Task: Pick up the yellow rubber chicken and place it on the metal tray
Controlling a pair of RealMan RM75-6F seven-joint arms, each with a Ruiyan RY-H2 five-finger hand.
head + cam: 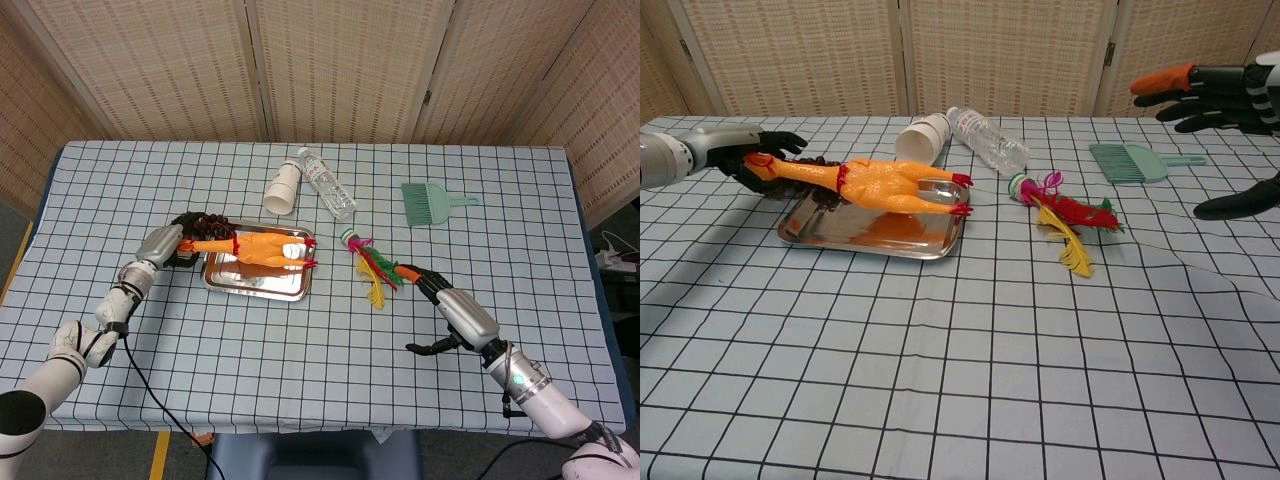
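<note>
The yellow rubber chicken [262,248] stretches lengthwise low over the metal tray [255,285], its red feet near the tray's right rim. I cannot tell whether its body touches the tray. My left hand [165,243] grips the chicken's head and neck just past the tray's left edge. In the chest view the chicken [880,183] is mirrored in the tray [830,228], and the left hand [750,155] holds its head end. My right hand [455,312] hangs open near the table's front right, holding nothing; in the chest view this right hand [1215,90] has its fingers spread.
A dark grape bunch [205,222] lies behind the tray's left corner, by the left hand. A paper cup [283,189] and plastic bottle [328,184] lie behind the tray. A feather shuttlecock [373,262] lies right of the tray, and a green brush [435,201] further back.
</note>
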